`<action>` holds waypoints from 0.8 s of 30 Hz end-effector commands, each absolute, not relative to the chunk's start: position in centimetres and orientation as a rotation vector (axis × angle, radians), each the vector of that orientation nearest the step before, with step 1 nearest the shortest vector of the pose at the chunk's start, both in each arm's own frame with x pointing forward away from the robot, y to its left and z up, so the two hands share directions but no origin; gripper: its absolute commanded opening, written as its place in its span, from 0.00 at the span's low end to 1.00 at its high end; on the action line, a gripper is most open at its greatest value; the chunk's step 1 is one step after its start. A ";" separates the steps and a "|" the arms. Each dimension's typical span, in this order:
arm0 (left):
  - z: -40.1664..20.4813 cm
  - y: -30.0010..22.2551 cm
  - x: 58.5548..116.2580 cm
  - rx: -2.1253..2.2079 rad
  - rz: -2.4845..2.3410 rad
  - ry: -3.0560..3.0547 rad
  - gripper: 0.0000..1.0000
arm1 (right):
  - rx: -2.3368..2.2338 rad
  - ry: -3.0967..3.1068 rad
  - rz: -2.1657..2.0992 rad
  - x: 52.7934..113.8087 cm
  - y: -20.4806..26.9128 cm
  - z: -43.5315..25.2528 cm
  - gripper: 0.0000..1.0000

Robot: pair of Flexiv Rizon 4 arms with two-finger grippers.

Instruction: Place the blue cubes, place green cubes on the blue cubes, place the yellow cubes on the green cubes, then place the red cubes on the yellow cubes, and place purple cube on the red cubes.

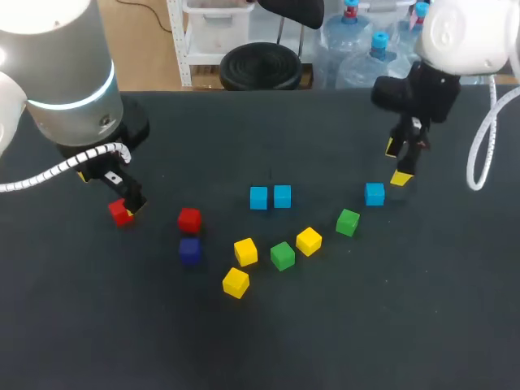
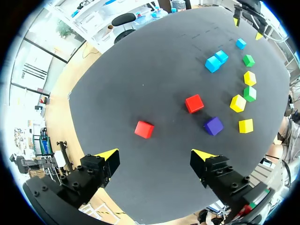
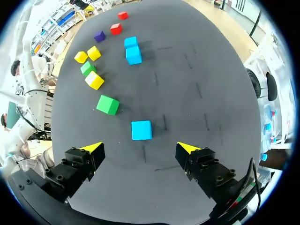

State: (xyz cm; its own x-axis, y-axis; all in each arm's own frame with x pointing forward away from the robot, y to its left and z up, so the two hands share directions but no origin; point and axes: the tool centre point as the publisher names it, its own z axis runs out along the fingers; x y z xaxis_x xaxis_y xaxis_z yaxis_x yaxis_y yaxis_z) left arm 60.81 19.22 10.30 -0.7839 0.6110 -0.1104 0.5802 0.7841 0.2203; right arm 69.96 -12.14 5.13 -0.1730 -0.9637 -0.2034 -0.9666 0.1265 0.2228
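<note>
since the blue layer goes down first, my right gripper (image 3: 140,147) hangs with its fingers spread wide and nothing in them. the stray blue cube (image 3: 141,130) lies just ahead of the gap, where a short descent should bracket it. that cube is well apart from the two blue cubes (image 1: 258,197) set side by side at mid-table, so i judge it belongs next to that pair. my left gripper (image 2: 157,157) is likewise released and empty, with a red cube (image 2: 144,129) just ahead of its tips. red comes late in the order, so i see no call for that arm to grasp yet. the green cubes (image 1: 348,222), yellow cubes (image 1: 245,251), second red cube (image 1: 189,219) and purple cube (image 1: 189,249) lie loose on the table, none stacked.
</note>
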 end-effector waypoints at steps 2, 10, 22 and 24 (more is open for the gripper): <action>10.3 19.2 60.8 0.942 0.263 2.799 1.00 | -2.037 2.338 0.460 69.8 -11.7 5.2 1.00; 10.3 19.2 60.8 0.942 0.263 2.799 1.00 | -2.253 2.308 0.240 68.8 -8.3 3.8 1.00; 10.3 19.2 60.8 0.942 0.263 2.799 1.00 | -2.230 2.326 0.282 69.7 -10.3 1.3 1.00; 10.3 19.2 60.8 0.942 0.263 2.799 1.00 | -2.234 2.321 0.276 70.0 -10.5 1.1 1.00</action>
